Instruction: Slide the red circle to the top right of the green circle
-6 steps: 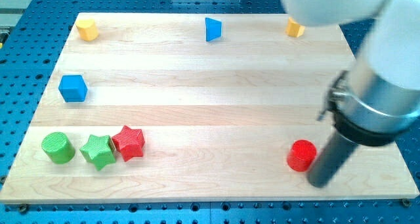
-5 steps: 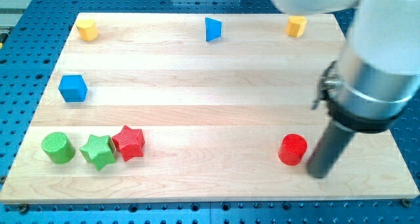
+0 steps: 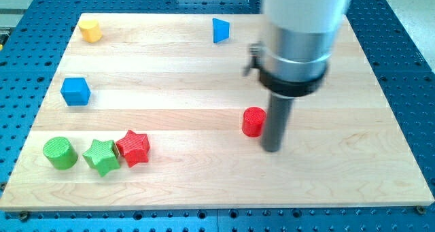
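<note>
Leftward goes the red circle (image 3: pixel 253 121), now mid-frame, my tip (image 3: pixel 272 148) touching its right; no jaws visible.

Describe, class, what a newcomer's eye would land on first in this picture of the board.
The big pale arm dominates the view's top centre, its dark rod coming down so my tip sits just right of the red circle mid-board. Next, a colourful row at the bottom left: green circle, green star, red star.
</note>
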